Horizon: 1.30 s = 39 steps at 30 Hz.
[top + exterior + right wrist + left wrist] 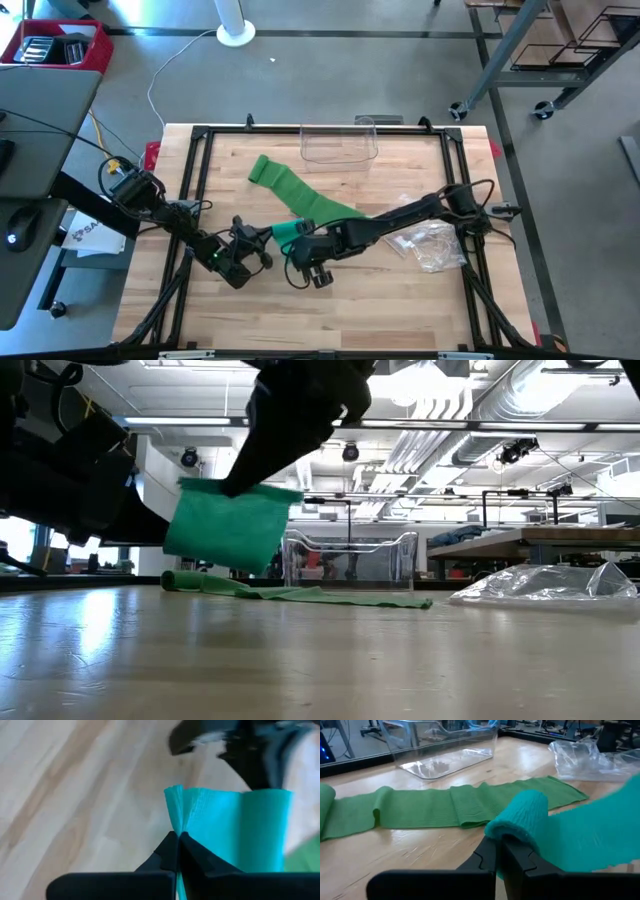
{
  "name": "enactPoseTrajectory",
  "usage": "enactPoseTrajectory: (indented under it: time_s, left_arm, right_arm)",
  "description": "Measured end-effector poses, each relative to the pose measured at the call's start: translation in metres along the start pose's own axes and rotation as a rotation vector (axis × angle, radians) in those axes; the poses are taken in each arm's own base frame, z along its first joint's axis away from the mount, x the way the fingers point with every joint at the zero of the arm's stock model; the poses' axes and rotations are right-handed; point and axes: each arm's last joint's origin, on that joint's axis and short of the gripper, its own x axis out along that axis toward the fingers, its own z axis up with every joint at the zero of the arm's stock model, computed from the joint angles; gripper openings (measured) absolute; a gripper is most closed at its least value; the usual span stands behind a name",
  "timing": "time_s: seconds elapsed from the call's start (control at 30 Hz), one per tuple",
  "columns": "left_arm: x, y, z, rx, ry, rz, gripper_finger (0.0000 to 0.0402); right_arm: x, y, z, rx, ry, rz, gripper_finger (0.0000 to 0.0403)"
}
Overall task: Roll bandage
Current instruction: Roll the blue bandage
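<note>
In the high view, the green bandage (300, 198) is stretched diagonally across the frame's centre, a separate teal bandage pinched between the left gripper (272, 236) and the right gripper (297, 243). In the low view, the teal bandage is seen lifted, upper left. In both wrist views, closed fingers are clamped on bandage fabric.

Green bandage (300, 200) trails across the table (400, 310); both grippers pinch a separate teal one.
</note>
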Motion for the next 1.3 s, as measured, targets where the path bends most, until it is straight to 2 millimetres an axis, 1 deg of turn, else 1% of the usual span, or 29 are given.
enactPoseTrajectory:
  time_s: [0.2, 0.3, 0.4, 0.6, 0.73, 0.9, 1.03, 1.17, 1.3]
  left_arm:
    - [-0.004, -0.008, 0.003, 0.014, 0.002, -0.029, 0.0001]
    - [-0.008, -0.015, 0.005, 0.032, 0.001, -0.052, 0.0001]
    - [-0.010, -0.020, 0.007, 0.039, 0.000, -0.069, 0.0001]
    - [-0.012, -0.023, 0.008, 0.041, 0.001, -0.076, 0.0001]
    - [-0.010, -0.022, 0.004, 0.055, -0.002, -0.062, 0.0001]
    - [-0.007, -0.020, -0.007, 0.043, 0.018, -0.052, 0.0001]
    - [-0.005, -0.019, -0.018, 0.023, 0.042, -0.052, 0.0001]
    - [-0.005, -0.024, -0.025, 0.026, 0.050, -0.059, 0.0001]
    - [-0.004, -0.035, -0.027, 0.050, 0.081, -0.088, 0.0001]
  right_arm:
    - [-0.010, -0.006, 0.001, 0.026, 0.015, -0.090, 0.0000]
    - [-0.009, -0.011, 0.000, 0.030, 0.018, -0.122, 0.0000]
    - [-0.009, -0.017, 0.003, 0.047, -0.016, -0.142, 0.0000]
    - [-0.008, -0.024, 0.006, 0.071, -0.063, -0.164, 0.0000]
    - [-0.009, -0.017, 0.005, 0.068, -0.039, -0.146, 0.0000]
    - [-0.012, 0.005, 0.006, 0.055, -0.017, -0.107, 0.0000]
    - [-0.025, 0.018, 0.012, 0.035, -0.035, -0.107, 0.0000]
    - [-0.029, 0.018, 0.013, 0.050, -0.038, -0.141, 0.0000]
    - [-0.028, 0.005, 0.011, 0.075, -0.033, -0.162, 0.0000]
